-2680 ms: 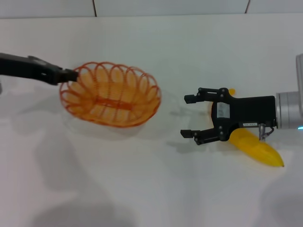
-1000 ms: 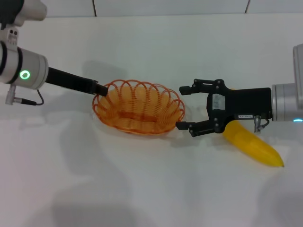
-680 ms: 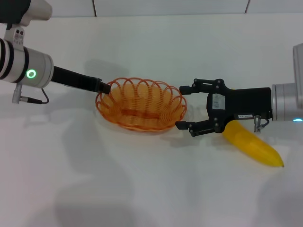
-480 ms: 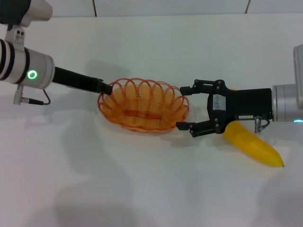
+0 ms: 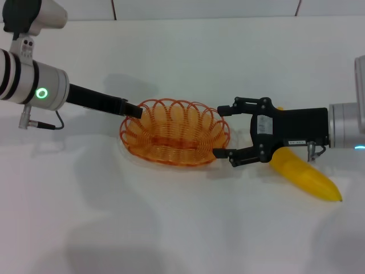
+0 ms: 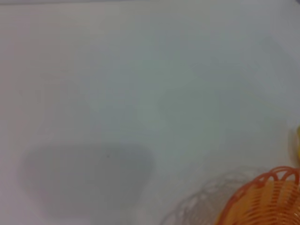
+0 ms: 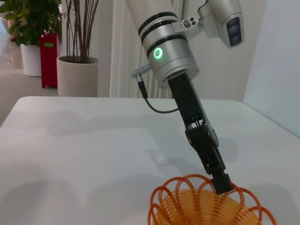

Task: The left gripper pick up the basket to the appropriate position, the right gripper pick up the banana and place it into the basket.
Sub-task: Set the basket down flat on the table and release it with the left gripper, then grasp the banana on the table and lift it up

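The orange wire basket [image 5: 174,132] sits in the middle of the white table [image 5: 182,228]. My left gripper [image 5: 134,109] is opening at the basket's left rim; in the right wrist view it [image 7: 221,180] is at the rim of the basket [image 7: 206,206]. The basket's edge also shows in the left wrist view [image 6: 262,199]. My right gripper [image 5: 223,130] is open and empty, its fingertips close to the basket's right rim. The yellow banana [image 5: 305,176] lies on the table partly under the right gripper's body, its pointed end toward the right.
The table's far edge meets a tiled wall [image 5: 205,8]. In the right wrist view, potted plants [image 7: 77,56] and a red bin [image 7: 49,65] stand beyond the table.
My left arm has carried the basket rightward from the table's left to just before the right gripper. The right gripper and the banana have stayed nearly still.
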